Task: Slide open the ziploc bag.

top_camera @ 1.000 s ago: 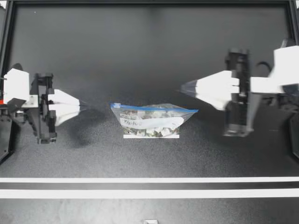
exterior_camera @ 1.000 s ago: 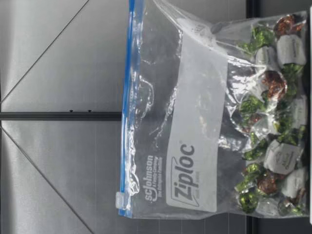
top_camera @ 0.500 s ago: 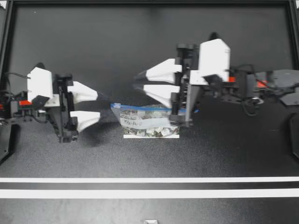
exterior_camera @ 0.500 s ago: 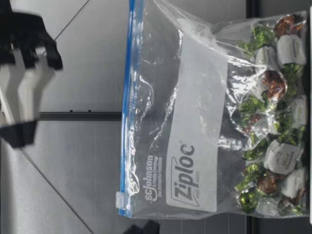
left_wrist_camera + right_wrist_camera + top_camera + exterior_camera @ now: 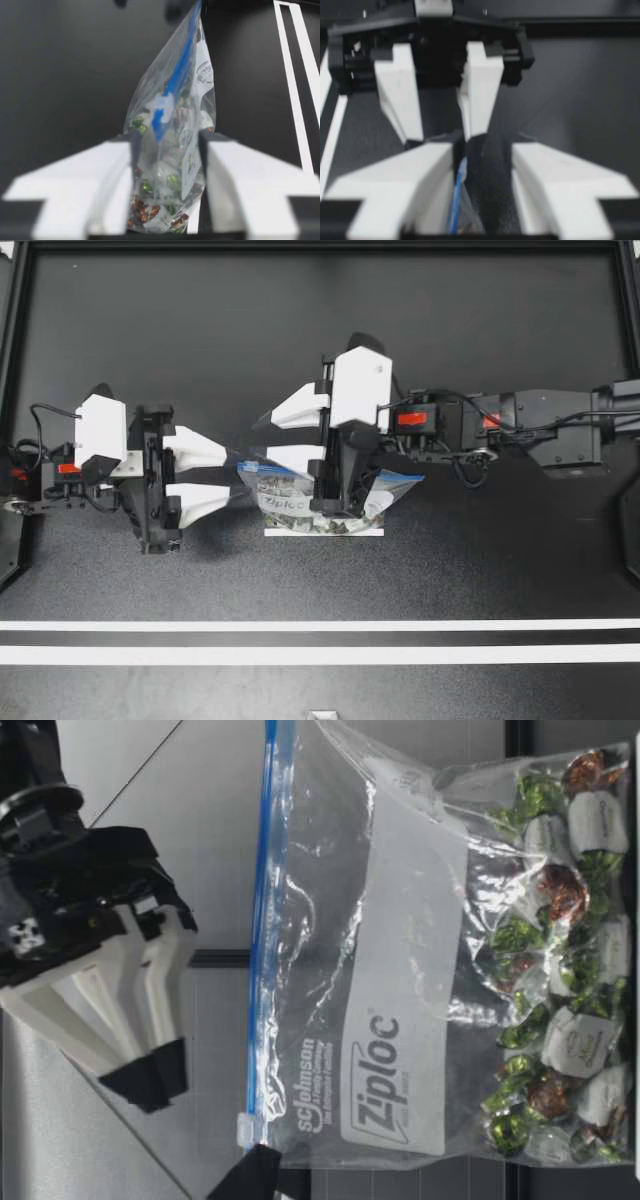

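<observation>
A clear zip bag of wrapped candies stands upright mid-table, its blue zip track on top. The white slider sits at the end facing my left arm. My left gripper is open at that end, and the bag shows just ahead between its fingers. My right gripper hovers open over the bag's top, reaching across from the right and hiding the bag's middle. In the right wrist view the zip track runs between the fingers of that gripper. In the low view my right gripper hangs above the track.
A white strip lies along the bag's base. Two white tape lines run across the table near its front edge. A black frame borders the back and sides.
Both arms have swung in toward the bag from the table's sides. Both grippers went from shut to open. The right one now hangs over the zip; the left has reached the slider end.
</observation>
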You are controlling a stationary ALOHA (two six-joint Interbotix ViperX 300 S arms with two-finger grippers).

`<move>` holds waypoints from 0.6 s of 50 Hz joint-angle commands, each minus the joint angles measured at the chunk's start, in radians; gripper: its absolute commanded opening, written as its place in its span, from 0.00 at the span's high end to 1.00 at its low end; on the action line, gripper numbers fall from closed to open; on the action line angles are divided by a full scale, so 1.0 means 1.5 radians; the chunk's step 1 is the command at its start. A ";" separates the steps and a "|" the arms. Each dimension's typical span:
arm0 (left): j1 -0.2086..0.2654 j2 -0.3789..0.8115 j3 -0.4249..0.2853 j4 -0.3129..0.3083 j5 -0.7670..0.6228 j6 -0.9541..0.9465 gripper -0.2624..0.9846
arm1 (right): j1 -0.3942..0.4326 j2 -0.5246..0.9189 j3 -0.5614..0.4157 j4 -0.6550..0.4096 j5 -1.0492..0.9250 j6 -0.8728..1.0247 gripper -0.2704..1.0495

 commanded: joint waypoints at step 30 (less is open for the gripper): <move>0.000 0.007 -0.014 0.016 -0.015 0.004 0.94 | 0.029 0.033 -0.032 -0.003 0.032 0.007 0.35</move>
